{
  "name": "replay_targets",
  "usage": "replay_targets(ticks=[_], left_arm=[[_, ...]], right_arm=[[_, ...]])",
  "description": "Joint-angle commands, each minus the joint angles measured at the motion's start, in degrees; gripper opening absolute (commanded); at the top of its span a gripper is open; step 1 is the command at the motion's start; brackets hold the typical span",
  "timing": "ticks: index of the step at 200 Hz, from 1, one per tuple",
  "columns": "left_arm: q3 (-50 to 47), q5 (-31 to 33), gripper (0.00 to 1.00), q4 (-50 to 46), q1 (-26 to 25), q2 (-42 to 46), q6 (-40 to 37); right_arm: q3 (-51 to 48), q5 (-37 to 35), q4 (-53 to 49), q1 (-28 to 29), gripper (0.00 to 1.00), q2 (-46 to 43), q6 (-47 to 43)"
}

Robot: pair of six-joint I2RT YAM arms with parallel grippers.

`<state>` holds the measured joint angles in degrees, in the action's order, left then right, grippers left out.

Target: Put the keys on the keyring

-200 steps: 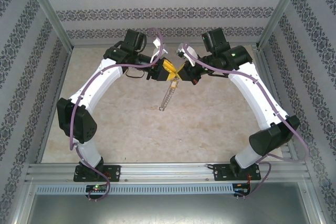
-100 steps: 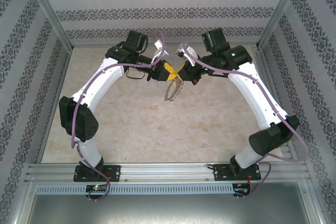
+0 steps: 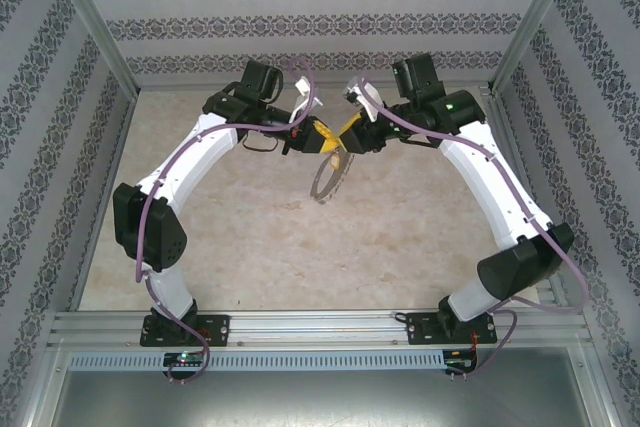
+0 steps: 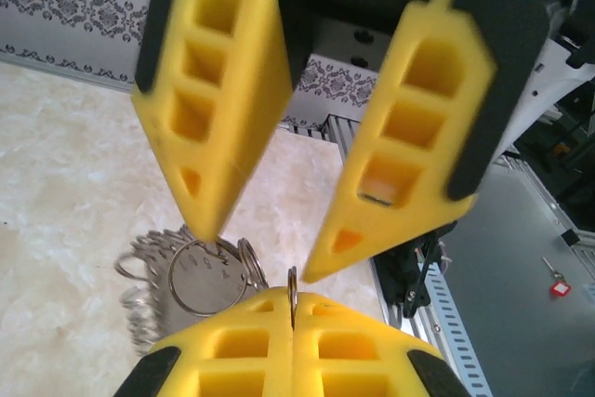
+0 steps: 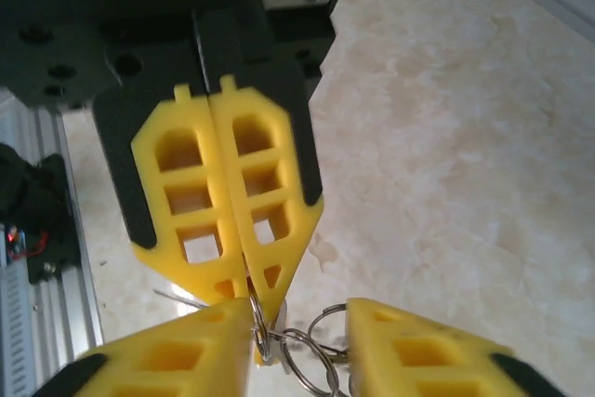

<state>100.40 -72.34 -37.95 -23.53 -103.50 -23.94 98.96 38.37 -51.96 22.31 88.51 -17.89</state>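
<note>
Marble-patterned tabletop point(image 3: 250, 237) below: left gripper point(image 4: 293, 309), pressed together, pinches large thin fringed metal keyring point(image 3: 327, 175); right gripper point(image 5: 299, 323) spread. Ring likely light, stiff, slippery; grip bare wire.

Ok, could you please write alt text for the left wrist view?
The left pincer, shut, pinches a thin loop of the silvery keyring, which hangs over the marble table. The right pincer enters from the top of the picture with its yellow fingers apart.
</note>
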Motion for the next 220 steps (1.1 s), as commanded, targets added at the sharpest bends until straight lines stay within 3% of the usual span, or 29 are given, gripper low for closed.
replay_targets(ticks=[1,52,76,97,133,177,201,220], left_arm=[[-1.39,-0.46,0.0,5.86,-0.9,2.82,2.87],[-2.28,1.36,0.0,10.57,-0.82,3.31,6.27],[-2.42,2.57,0.0,12.67,-0.86,3.5,7.99],[-3.25,3.81,0.0,15.37,-0.85,4.0,10.22],[-4.86,5.36,0.0,18.31,-0.88,5.39,12.08],[-4.69,5.83,0.0,17.83,-0.9,5.51,11.73],[-4.69,5.85,0.0,18.18,-0.82,5.86,11.91],[-4.42,5.29,0.0,17.85,-0.82,5.86,11.79]], right_arm=[[-4.46,0.71,9.12,-0.86,0.41,-6.19,5.15],[-24.59,-5.18,29.59,-2.38,0.43,-18.59,18.85],[-36.92,-6.03,44.12,-2.5,0.43,-23.05,27.47],[-43.84,-6.35,53.54,-1.55,0.49,-24.92,34.37],[-49.86,-14.48,58.65,1.29,0.53,-27.22,38.07],[-49.66,-7.88,56.24,0.56,0.49,-25.94,32.11],[-51.73,-9.38,59.69,0.29,0.48,-26.87,34.0],[-51.96,-6.54,60.9,0.29,0.48,-26.4,34.44]])
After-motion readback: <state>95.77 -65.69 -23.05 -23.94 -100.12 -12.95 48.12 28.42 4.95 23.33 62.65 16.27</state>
